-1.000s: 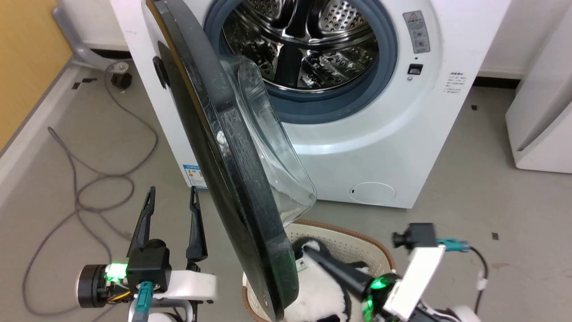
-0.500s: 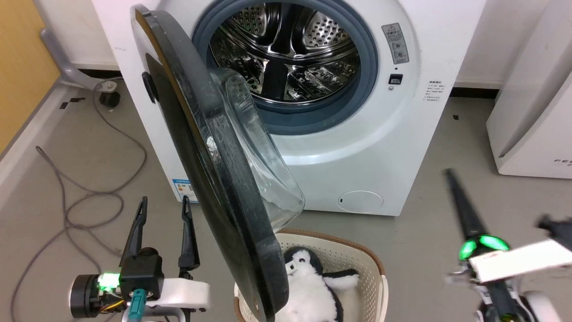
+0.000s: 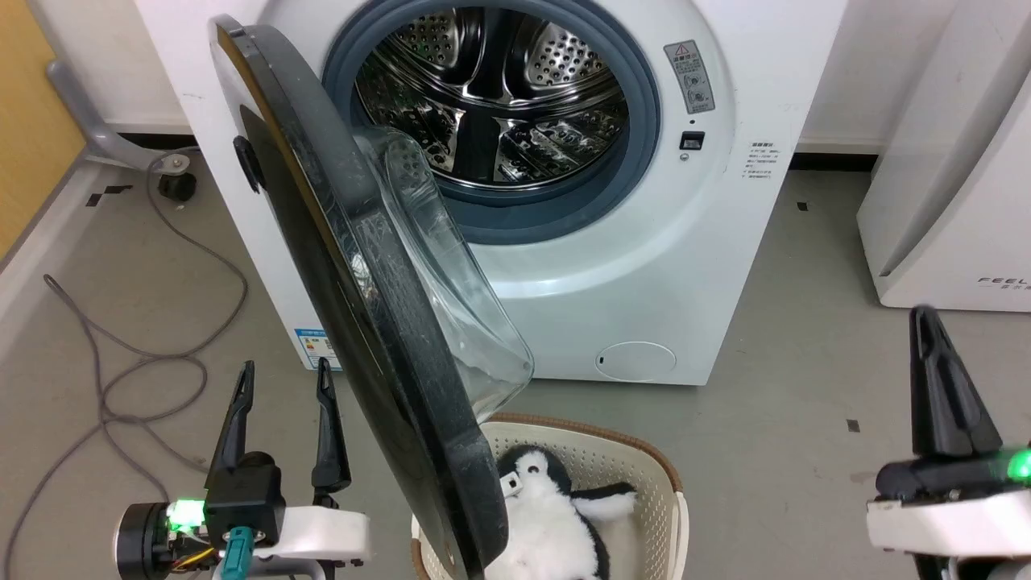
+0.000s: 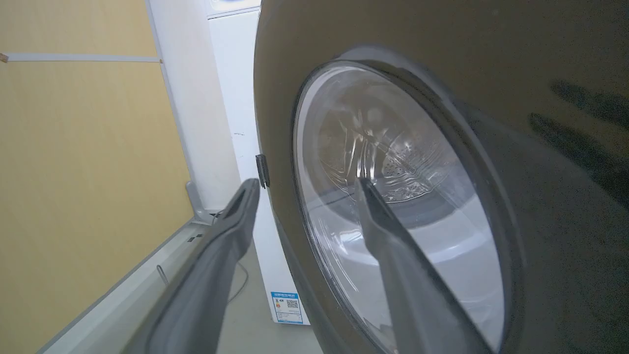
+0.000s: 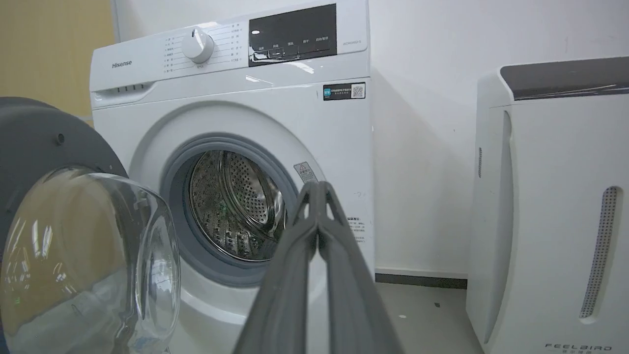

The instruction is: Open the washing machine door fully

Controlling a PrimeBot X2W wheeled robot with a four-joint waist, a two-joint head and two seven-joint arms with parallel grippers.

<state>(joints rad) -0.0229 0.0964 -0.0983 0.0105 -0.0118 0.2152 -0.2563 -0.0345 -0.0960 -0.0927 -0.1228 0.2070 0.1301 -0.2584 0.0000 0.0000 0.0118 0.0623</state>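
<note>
The washing machine door (image 3: pixel 362 322) stands out from the left side of the washing machine (image 3: pixel 685 266), roughly square to its front, and the drum (image 3: pixel 491 105) is exposed. I judge that more swing is left. In front of the machine, the left gripper (image 3: pixel 283 366) is spread and empty. The right gripper (image 3: pixel 923 312) is pressed together and also empty.

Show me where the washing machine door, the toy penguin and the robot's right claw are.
washing machine door (image 3: pixel 395 354): head view, on its black inner rim beside the glass.
toy penguin (image 3: pixel 544 524): head view, on its white belly.
right claw (image 3: pixel 925 316): head view, at its closed fingertips.
</note>
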